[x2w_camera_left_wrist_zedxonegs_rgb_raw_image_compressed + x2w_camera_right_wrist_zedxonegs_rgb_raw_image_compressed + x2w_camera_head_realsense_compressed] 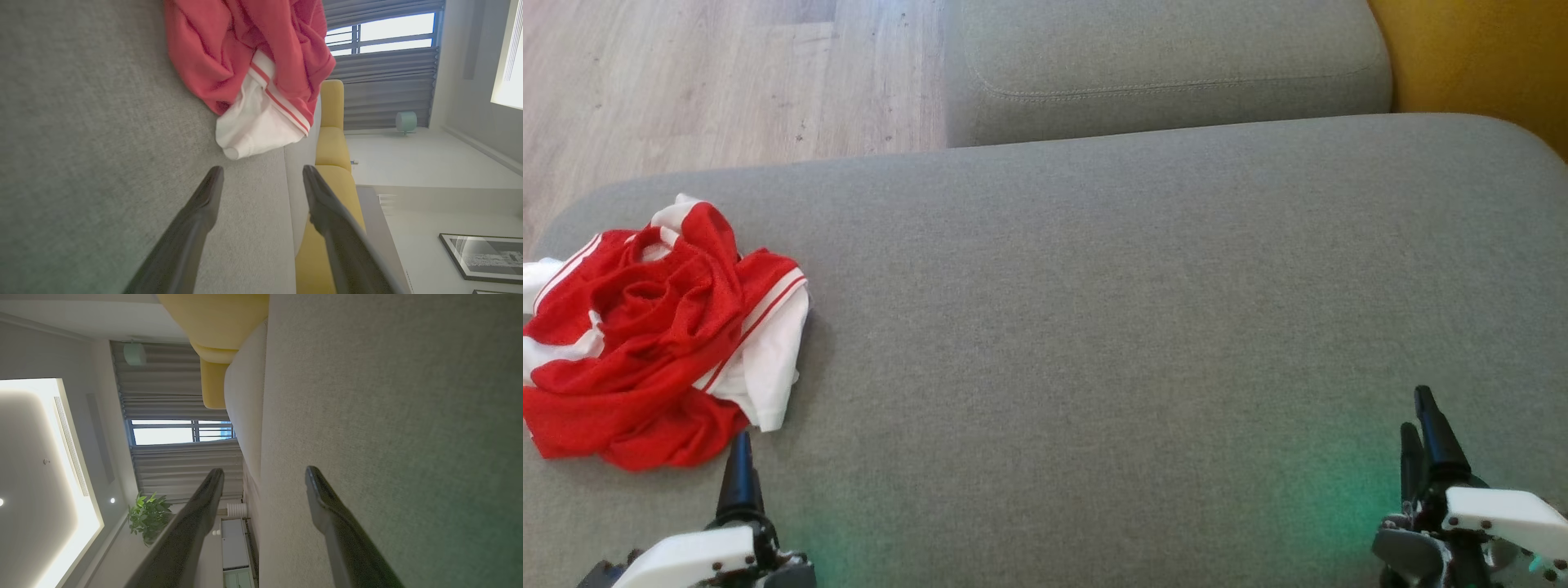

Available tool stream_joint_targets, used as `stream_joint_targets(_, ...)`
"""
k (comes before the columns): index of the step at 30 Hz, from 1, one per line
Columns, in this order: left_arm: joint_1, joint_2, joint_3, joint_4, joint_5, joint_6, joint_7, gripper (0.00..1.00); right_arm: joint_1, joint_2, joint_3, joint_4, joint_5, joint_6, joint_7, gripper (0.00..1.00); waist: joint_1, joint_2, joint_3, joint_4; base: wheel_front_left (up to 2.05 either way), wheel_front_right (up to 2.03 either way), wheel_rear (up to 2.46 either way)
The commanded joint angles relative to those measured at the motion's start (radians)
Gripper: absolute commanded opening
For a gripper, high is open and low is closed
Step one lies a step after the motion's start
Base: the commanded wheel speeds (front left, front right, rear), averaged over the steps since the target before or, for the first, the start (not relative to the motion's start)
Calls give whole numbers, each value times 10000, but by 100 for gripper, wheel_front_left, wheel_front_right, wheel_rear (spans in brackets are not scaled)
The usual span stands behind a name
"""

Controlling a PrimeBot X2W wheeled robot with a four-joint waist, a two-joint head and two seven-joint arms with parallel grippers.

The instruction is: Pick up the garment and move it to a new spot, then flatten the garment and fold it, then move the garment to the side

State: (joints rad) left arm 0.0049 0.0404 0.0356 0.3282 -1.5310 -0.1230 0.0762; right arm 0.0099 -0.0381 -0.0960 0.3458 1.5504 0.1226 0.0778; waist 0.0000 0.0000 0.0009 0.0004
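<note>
A red and white garment (658, 331) lies crumpled in a heap at the left end of the grey sofa seat (1111, 310). My left gripper (740, 465) hovers just in front of its white corner, fingers apart and empty. In the left wrist view the garment (253, 73) sits a short way beyond the open left gripper (261, 173), its white sleeve nearest. My right gripper (1425, 420) stands open and empty over bare cushion at the lower right; the right wrist view shows the right gripper (263, 475) wide open beside the grey fabric.
A second grey cushion (1168, 69) lies behind the seat, with wooden floor (719, 82) at the back left and a yellow cushion (1478, 57) at the back right. The seat's rounded left edge runs close to the garment.
</note>
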Motion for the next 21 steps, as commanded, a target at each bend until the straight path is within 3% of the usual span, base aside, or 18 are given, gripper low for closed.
stream_joint_targets(1, -407, 39, 9, -449, 321, 16, -125, 100, -396, -63, 126, -417, -295, 10, -155, 100, 0, 0, -4, -3, 0, 0, 0)
stream_joint_targets(21, -292, 50, -696, -1187, 3423, 401, -718, 100, -265, -86, 695, -1011, -3743, 23, -745, 100, 0, 0, -60, -3, 0, 0, 0)
